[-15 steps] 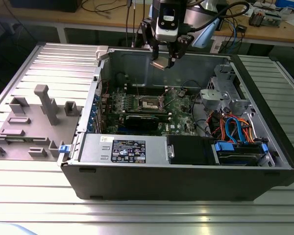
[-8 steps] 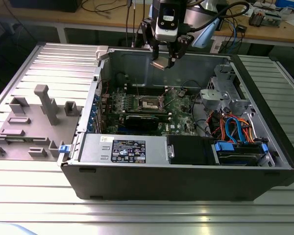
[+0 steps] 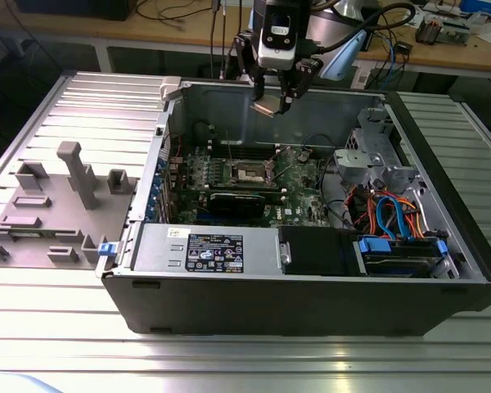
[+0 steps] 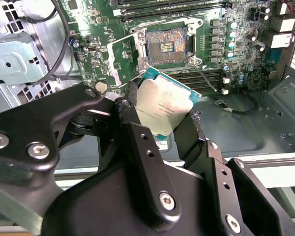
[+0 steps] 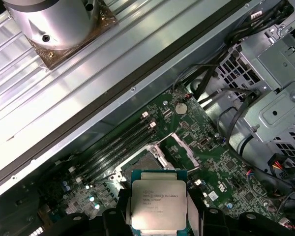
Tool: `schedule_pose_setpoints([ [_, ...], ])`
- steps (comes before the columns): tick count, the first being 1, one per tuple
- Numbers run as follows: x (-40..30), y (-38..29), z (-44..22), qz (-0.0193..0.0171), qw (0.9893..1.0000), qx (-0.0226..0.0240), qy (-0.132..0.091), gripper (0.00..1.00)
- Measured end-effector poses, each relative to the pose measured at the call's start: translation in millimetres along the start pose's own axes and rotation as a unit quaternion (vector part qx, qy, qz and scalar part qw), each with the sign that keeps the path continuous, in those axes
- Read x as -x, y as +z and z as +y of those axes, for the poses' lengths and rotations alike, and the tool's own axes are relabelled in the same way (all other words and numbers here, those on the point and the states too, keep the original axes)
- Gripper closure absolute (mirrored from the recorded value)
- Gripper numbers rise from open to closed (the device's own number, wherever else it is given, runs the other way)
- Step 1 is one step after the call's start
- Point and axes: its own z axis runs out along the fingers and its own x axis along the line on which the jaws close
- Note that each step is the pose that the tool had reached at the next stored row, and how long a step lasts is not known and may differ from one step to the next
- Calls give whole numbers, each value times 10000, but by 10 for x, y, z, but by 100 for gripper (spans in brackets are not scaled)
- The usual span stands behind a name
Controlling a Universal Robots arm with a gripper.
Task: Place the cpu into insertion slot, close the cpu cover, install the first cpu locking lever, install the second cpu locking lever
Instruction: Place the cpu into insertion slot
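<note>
One cpu (image 4: 162, 105), likely light, stiff, fragile, hung edge-pinched in the gripper (image 3: 273, 102), upper centre of the exterior view, above the slot (image 3: 250, 173).

Held in the claw (image 5: 159, 216), the cpu (image 5: 159, 204) hides the near part of the slot (image 5: 140, 163); the claw covers the cpu's side edges.

Open computer case (image 3: 270, 307) sits beside grey fixtures (image 3: 78, 176).

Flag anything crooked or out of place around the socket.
Nothing looks damaged. The small silver-topped square cpu, held in the black gripper above the green motherboard, looks turned relative to the dark-centred, silver-rimmed insertion slot: their edges are not parallel in either wrist view.
</note>
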Motion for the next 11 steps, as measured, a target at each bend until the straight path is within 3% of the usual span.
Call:
schedule_pose_setpoints([
  [11,0,0,0,-4,10000,1,36,46],
])
